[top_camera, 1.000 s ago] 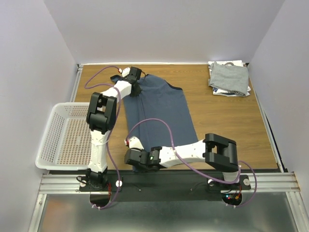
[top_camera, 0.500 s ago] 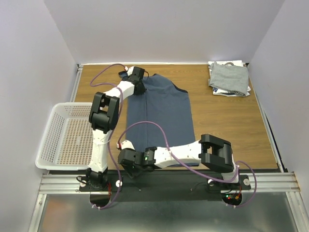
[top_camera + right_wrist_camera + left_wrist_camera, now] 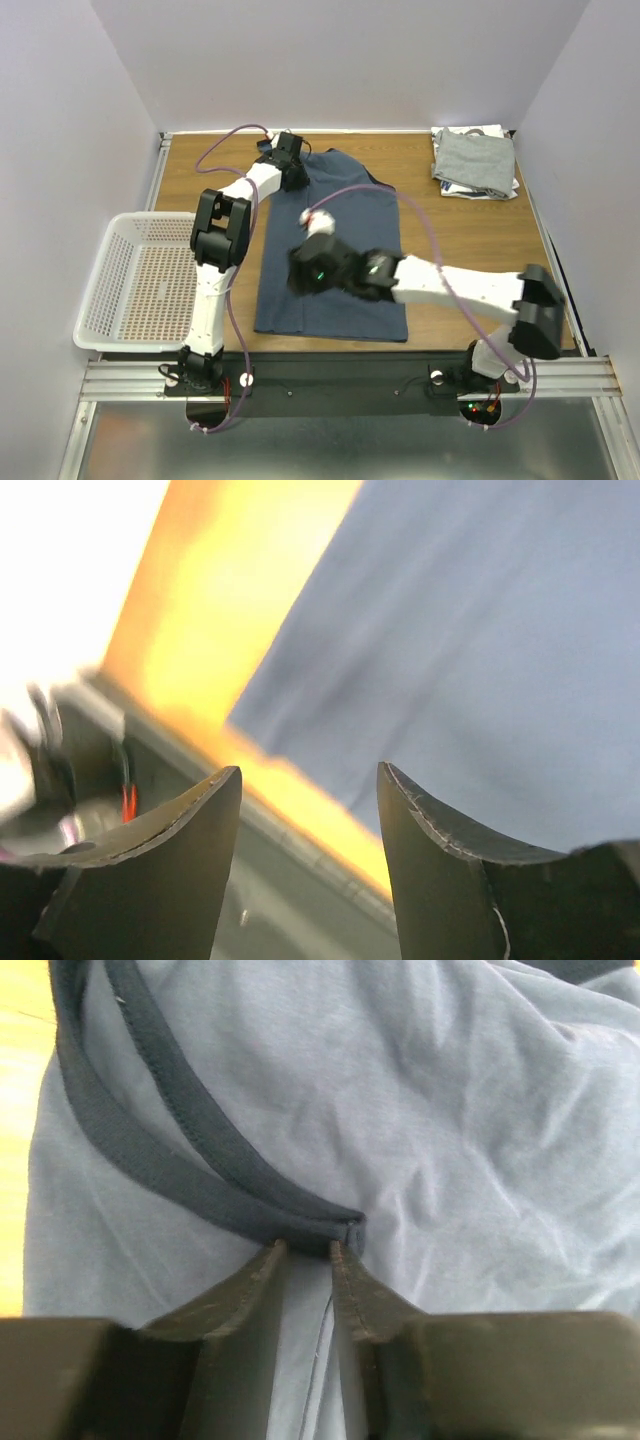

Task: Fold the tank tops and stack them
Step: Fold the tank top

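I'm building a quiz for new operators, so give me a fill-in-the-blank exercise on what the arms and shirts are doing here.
1. The left gripper is opening at the navy ____ of the slate-blue tank top.
2. The right gripper hovers over that top with its jaws ____.
3. The folded grey tank top lies at the far ____ corner of the table.
4. The white mesh basket sits at the table's ____ edge.

Missing words: trim; open; right; left.
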Available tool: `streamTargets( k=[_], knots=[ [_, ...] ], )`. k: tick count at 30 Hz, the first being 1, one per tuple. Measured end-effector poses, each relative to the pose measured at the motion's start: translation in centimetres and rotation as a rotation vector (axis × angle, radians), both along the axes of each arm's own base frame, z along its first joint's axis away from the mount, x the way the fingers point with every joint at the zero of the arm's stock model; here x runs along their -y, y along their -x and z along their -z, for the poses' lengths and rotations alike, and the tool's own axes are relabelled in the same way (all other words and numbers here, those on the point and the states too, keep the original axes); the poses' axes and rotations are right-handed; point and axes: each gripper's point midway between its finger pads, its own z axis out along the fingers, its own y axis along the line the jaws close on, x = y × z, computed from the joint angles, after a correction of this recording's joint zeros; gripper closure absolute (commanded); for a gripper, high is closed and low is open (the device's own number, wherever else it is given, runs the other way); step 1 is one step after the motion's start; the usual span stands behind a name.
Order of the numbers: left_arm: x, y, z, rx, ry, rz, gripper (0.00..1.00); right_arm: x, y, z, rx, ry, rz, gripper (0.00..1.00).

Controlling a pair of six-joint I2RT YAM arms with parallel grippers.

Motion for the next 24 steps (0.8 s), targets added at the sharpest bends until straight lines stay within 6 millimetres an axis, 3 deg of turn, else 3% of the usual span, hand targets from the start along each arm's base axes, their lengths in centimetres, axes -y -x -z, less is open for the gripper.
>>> streamTargets(
  k=[3, 7, 10, 11, 13, 16, 17, 19, 20, 21, 24],
  knots=[
    [0.3, 0.4, -1.2, 0.004, 0.019, 0.018, 0.53, 5.8, -7.1, -3.5, 0.054, -0.068, 0.206, 0.37],
    [0.8, 0.9, -5.4, 0.055, 0.062, 0.039, 0.53, 14.8, -15.9, -4.4, 0.087, -0.069, 0.473, 0.38],
    [1.0, 2.6, -9.4, 0.118, 0.104, 0.048, 0.53, 21.4, -21.3, -2.3, 0.046, -0.037, 0.620, 0.42],
    [1.3, 3.7, -10.9, 0.144, 0.118, 0.055, 0.53, 24.5, -23.4, -0.9, 0.016, -0.016, 0.685, 0.43],
    [2.1, 6.5, -12.6, 0.171, 0.130, 0.072, 0.54, 27.9, -26.9, 1.4, -0.047, -0.017, 0.735, 0.46],
    [5.4, 12.5, -13.9, 0.199, 0.158, 0.156, 0.54, 32.2, -31.3, 4.9, -0.115, -0.033, 0.786, 0.46],
    [7.2, 15.8, -13.7, 0.200, 0.174, 0.211, 0.54, 33.3, -32.1, 6.0, -0.137, -0.032, 0.800, 0.46],
    [9.1, 20.1, -12.4, 0.168, 0.186, 0.283, 0.54, 33.8, -33.4, 7.2, -0.158, -0.030, 0.792, 0.46],
    [9.7, 21.3, -12.2, 0.161, 0.187, 0.302, 0.54, 33.7, -34.6, 7.7, -0.155, -0.031, 0.776, 0.46],
    [10.5, 23.8, -11.0, 0.133, 0.182, 0.345, 0.54, 33.3, -35.4, 8.4, -0.157, -0.035, 0.756, 0.46],
    [12.1, 28.4, -8.4, 0.073, 0.164, 0.421, 0.54, 31.9, -36.3, 9.1, -0.160, -0.041, 0.703, 0.46]
  ],
)
